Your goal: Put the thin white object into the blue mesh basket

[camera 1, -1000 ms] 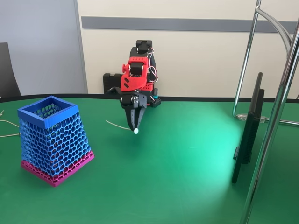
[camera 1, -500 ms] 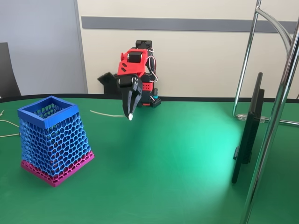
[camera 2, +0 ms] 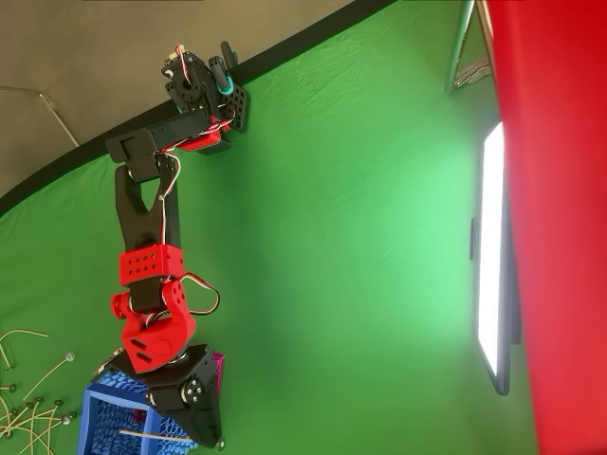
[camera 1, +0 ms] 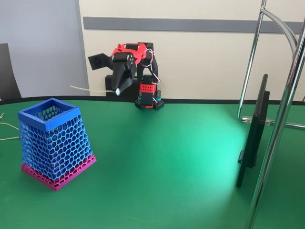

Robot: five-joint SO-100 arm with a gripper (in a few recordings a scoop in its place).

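One red and black robot arm is seen raised above a green table [camera 1: 181, 162]. In the fixed view, its gripper [camera 1: 117, 89] sits in the upper left of centre, jaws clamped on the thin white object [camera 1: 88, 89], which is held roughly level and points left. The blue mesh basket [camera 1: 52, 143] stands at the lower left, on its pink base. In the overhead view, the gripper [camera 2: 211, 438] is placed at the bottom left, over the basket's [camera 2: 106, 422] rim, with the stick [camera 2: 142, 435] seen above the basket opening.
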